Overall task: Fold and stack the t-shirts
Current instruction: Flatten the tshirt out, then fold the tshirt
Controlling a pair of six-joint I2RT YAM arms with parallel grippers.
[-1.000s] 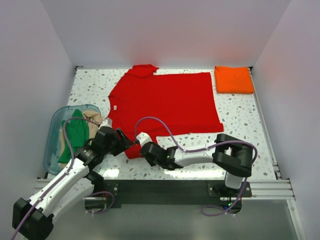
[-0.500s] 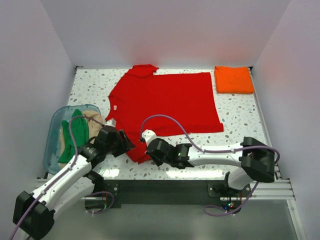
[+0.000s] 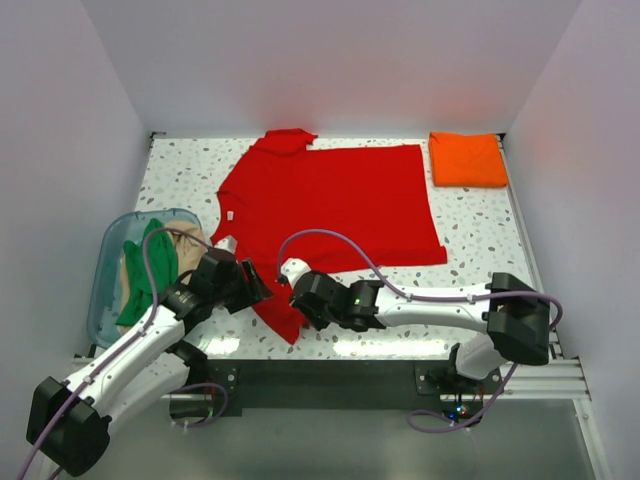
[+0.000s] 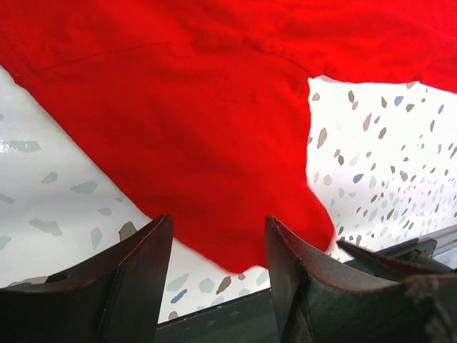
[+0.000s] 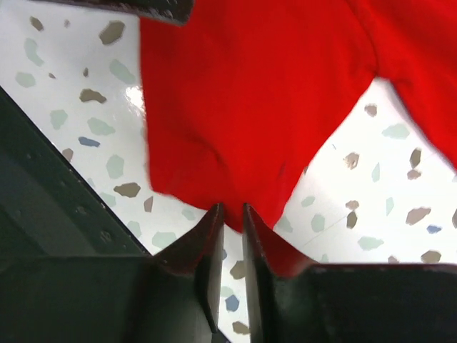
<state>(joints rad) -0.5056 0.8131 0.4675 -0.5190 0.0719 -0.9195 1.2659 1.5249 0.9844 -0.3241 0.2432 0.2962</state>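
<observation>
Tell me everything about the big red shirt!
The red t-shirt is soft, plain cloth with short sleeves and a small white neck label. It lies spread flat on the speckled table, collar toward the left, unfolded. Its near sleeve points at the arms; the right gripper, nearly closed, meets that sleeve's edge, and the open left gripper hangs over it.

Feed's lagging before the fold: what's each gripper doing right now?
Left gripper: open, holding nothing, above a sleeve of the red t-shirt.
Right gripper: almost shut at that sleeve's edge; cannot tell whether it grips cloth.
</observation>
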